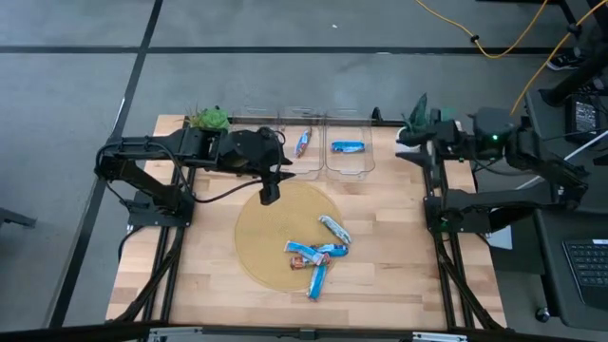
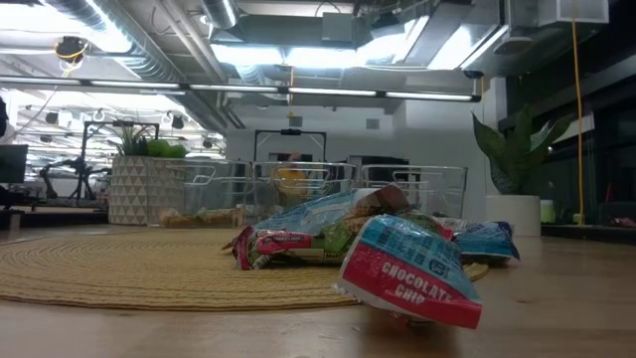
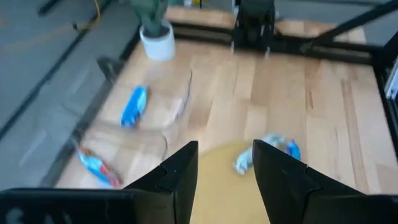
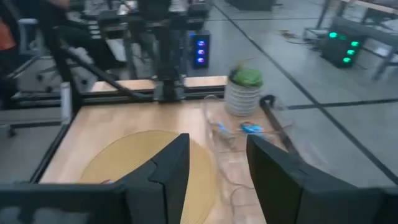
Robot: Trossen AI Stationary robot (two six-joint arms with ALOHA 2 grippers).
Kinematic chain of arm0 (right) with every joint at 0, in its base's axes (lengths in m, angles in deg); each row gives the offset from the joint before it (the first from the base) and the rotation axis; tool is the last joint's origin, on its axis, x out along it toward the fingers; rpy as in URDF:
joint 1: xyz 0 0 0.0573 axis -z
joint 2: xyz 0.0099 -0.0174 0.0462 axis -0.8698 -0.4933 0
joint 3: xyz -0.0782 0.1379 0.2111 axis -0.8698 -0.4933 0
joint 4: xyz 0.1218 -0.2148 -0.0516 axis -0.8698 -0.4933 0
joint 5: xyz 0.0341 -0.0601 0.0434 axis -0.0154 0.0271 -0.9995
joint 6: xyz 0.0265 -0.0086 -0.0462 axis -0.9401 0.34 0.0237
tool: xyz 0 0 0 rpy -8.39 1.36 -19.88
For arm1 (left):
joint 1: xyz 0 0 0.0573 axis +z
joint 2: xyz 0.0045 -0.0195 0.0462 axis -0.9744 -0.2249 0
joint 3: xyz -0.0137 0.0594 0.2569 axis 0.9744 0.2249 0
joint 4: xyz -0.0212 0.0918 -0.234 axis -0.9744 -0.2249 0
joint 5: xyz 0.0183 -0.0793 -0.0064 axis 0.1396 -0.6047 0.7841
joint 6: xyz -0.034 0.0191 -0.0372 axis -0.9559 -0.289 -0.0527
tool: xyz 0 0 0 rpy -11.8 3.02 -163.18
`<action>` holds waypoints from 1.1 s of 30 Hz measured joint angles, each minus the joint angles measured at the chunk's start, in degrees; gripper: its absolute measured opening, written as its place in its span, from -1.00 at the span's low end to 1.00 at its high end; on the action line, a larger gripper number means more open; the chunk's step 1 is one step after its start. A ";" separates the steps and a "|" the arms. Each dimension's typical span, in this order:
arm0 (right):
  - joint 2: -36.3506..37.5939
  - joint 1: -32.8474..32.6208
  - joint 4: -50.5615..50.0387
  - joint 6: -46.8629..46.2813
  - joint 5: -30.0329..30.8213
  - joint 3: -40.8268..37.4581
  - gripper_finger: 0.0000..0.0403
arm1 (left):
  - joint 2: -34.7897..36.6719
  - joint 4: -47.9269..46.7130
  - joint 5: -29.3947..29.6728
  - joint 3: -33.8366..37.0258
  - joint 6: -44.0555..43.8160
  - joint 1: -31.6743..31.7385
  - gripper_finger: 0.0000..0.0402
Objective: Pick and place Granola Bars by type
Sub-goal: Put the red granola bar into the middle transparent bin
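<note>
- The pale wooden slatted tabletop (image 1: 380, 256) carries everything; seen from above, the work sits at its centre and toward twelve o'clock.
- The two dark arms come next: the left arm reaches in from nine o'clock, and the right arm waits folded at the three o'clock edge.
- A round woven tan mat (image 1: 261, 242) lies mid-tabletop, with the remaining bars heaped near its five o'clock rim.
- A row of clear plastic bins (image 1: 347, 163) stands at twelve o'clock beyond the mat; one holds a blue-wrapped bar (image 1: 348, 147), its neighbour a blue and red-brown wrapped bar (image 1: 302, 142).
- The left end effector (image 1: 270, 193) hangs over the mat's eleven o'clock edge, fingers parted about halfway with nothing between them in its wrist view.
- The right end effector (image 4: 214, 180) sits clear of the work, also half parted and empty.
- The loose pile of shiny blue, white and red granola bars (image 1: 318, 256) overlaps itself; the nearest wrapper reads "chocolate chip" (image 2: 412, 273).
- Risks: overlapping bars could let the fingers pinch two at once or nudge a neighbour off the mat; slick wrappers may slip out mid-carry; a misread flavour would land a bar in the wrong bin; a low approach could snag the mat's weave.
</note>
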 joint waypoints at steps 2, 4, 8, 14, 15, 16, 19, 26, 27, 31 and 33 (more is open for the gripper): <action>1.12 -2.17 0.36 0.06 0.00 -1.72 -0.20 | 0.00 -2.88 -1.59 0.00 -2.02 -0.22 -0.28; 1.96 -4.38 0.90 0.28 0.00 -3.83 -0.20 | -0.02 -5.23 -3.93 0.03 -3.59 -0.61 -0.28; 2.82 -7.87 5.86 2.44 -0.06 -8.90 -0.20 | -1.11 -7.59 -5.93 0.06 -4.14 -2.87 -0.29; 2.87 -10.00 14.66 4.78 -0.92 -15.65 -0.20 | -6.02 -7.99 -5.84 0.07 -3.81 -6.57 -0.31; 2.86 -10.02 15.56 4.74 -0.92 -16.50 -0.20 | -7.15 -7.98 -5.86 0.07 -3.81 -7.08 -0.31; 2.84 -10.02 16.31 4.74 -0.91 -17.27 -0.20 | -8.40 -7.99 -5.84 0.07 -3.79 -7.64 -0.31; 2.84 -10.02 16.48 4.83 -0.94 -18.12 -0.20 | -12.39 -7.99 -5.99 0.07 -4.43 -8.83 -0.31; 3.43 -10.02 16.49 6.58 -0.98 -18.12 -0.20 | -20.97 -7.72 -9.19 0.07 -7.01 -10.98 -0.36; 3.52 -10.02 16.49 7.05 -1.01 -18.12 -0.20 | -22.12 -7.76 -9.19 0.07 -7.16 -11.26 -0.37; 3.52 -10.01 17.78 7.72 -1.07 -18.12 -0.20 | -26.59 -7.29 -10.69 0.07 -7.20 -12.18 -0.41; 3.54 -10.00 17.99 7.61 -1.10 -18.12 -0.20 | -28.52 -6.57 -12.47 0.07 -7.22 -12.43 -0.41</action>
